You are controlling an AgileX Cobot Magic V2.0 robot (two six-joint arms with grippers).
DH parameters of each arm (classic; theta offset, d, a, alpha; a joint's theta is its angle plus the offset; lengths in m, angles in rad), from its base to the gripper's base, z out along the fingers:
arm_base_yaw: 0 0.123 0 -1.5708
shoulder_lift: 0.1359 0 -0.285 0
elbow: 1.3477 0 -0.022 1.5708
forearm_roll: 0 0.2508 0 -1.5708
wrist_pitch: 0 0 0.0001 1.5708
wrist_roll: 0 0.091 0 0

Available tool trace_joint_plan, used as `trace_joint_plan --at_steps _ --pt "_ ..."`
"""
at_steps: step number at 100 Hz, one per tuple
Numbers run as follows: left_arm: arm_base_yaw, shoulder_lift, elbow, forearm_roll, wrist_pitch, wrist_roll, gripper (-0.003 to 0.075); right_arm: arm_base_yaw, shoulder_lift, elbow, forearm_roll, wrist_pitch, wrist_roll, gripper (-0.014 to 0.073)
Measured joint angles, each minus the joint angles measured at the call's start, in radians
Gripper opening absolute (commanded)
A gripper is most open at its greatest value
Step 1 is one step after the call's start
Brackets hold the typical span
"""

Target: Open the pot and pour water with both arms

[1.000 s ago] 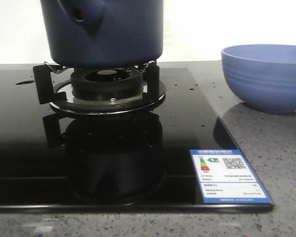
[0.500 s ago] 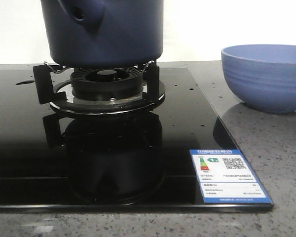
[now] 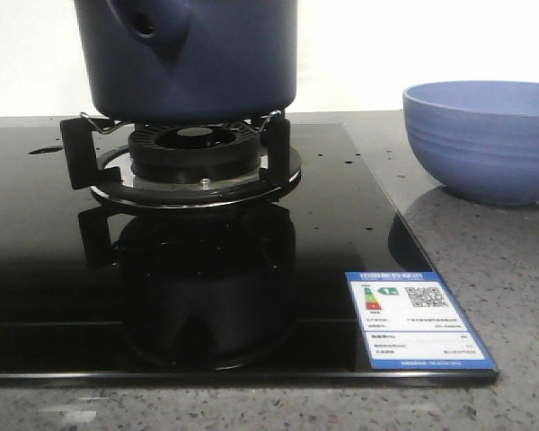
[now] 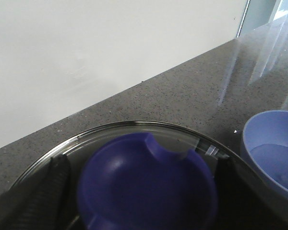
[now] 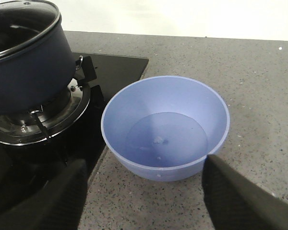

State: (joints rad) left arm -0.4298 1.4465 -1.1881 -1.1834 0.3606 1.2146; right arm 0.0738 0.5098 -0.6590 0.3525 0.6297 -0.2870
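Left pincer [image 4: 139, 191] fingers spread wide; right pincer [image 5: 144, 191] fingers spread wide, hovering

Open counter between pot [image 3: 189, 58] and bowl [image 3: 481, 139] (stove edge there)

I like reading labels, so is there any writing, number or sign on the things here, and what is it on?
Only one item carries print: the blue-bordered white energy-rating sticker on the front right corner of the glossy black glass hob.
Its header line, small text rows and numbers: too small and blurred to read.
Its QR code: visible, not readable.
Its coloured efficiency arrows: a sign only, no legible grade.
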Motion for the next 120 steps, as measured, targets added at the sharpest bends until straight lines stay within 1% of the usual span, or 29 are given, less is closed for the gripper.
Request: trace_joint_plan --at_steps 20,29,44,56,99,120 --pt "0.0 0.004 0.0 0.0 0.003 0.0 0.0536 0.0 0.0 0.0 0.0 0.0 -0.001 0.046" --pt "0.0 0.004 0.0 0.002 0.003 0.0 0.0503 0.0 0.0 0.0 0.0 0.0 -0.001 0.046" --pt "0.0 0.004 0.0 0.002 0.003 0.0 0.0425 0.0 0.0 0.0 0.0 0.0 -0.001 0.046" --pt "0.0 0.004 0.0 0.003 0.006 0.0 0.0388 0.0 0.0 0.0 0.0 0.0 -0.001 0.046" --pt "0.0 -0.002 0.0 0.006 0.007 0.0 0.0387 0.0 0.0 0.0 0.0 0.0 -0.003 0.046" --pt "0.011 -0.059 -0.003 0.012 0.004 0.0 0.0388 0.0 0.01 -0.002 0.0 0.004 -0.003 0.046"
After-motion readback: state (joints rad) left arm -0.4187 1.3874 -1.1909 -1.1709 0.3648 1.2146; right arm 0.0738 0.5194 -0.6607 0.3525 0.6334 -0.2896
